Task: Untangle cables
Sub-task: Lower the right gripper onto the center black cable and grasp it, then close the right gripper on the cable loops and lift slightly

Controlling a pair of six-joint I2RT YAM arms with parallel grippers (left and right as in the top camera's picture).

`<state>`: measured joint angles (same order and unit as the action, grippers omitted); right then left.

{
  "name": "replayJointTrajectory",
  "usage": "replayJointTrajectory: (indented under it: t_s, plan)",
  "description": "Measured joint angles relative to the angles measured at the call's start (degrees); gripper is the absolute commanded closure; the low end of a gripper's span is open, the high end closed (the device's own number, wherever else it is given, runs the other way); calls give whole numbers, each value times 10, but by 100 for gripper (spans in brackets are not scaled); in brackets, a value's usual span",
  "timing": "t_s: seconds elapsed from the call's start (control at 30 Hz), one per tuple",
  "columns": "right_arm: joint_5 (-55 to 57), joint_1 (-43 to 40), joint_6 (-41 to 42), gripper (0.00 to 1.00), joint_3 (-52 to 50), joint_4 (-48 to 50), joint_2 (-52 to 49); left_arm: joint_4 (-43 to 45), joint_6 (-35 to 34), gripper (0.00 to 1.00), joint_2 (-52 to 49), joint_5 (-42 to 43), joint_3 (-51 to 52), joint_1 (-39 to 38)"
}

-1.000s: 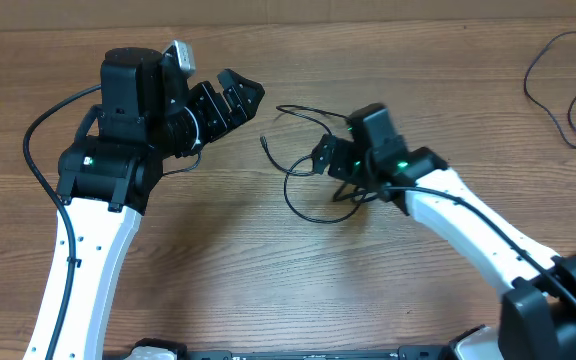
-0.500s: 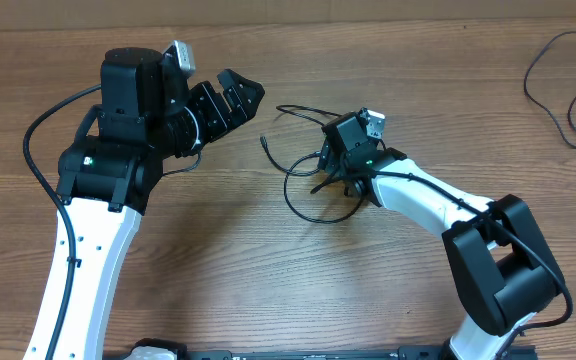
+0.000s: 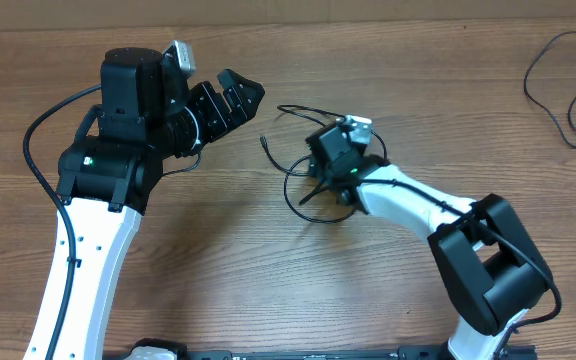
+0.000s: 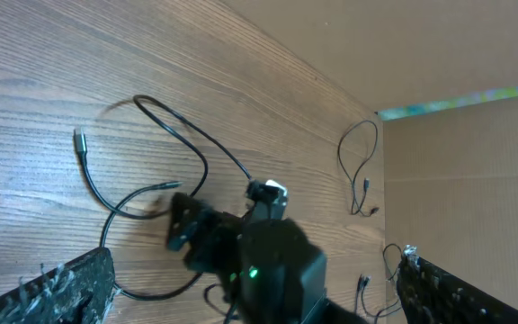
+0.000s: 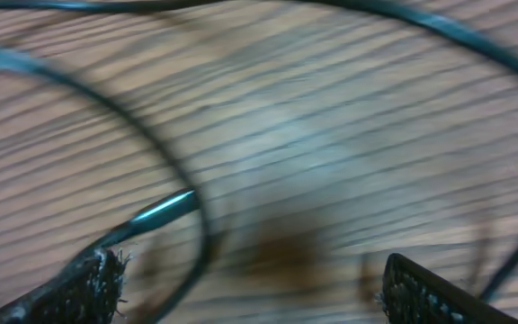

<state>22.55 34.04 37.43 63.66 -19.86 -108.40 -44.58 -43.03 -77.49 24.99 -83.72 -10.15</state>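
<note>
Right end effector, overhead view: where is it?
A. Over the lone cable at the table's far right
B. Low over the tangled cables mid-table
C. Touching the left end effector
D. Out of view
B: the right end effector is down over the tangled cables in the middle of the table, well apart from the left end effector and from the lone cable at the far right.
</note>
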Motion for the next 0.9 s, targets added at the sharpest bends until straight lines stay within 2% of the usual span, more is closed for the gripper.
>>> replayJointTrajectory:
  t_s: [0.17,0.63,0.9]
  plan:
    - [21,10,-1,10,2,3,-8,0,0,0,0,0,0,0]
    - [82,2,3,9,6,-67,-33,0,0,1,0,0,0,0]
    - [87,-2,88,4,21,-172,-27,0,0,1,0,0,0,0]
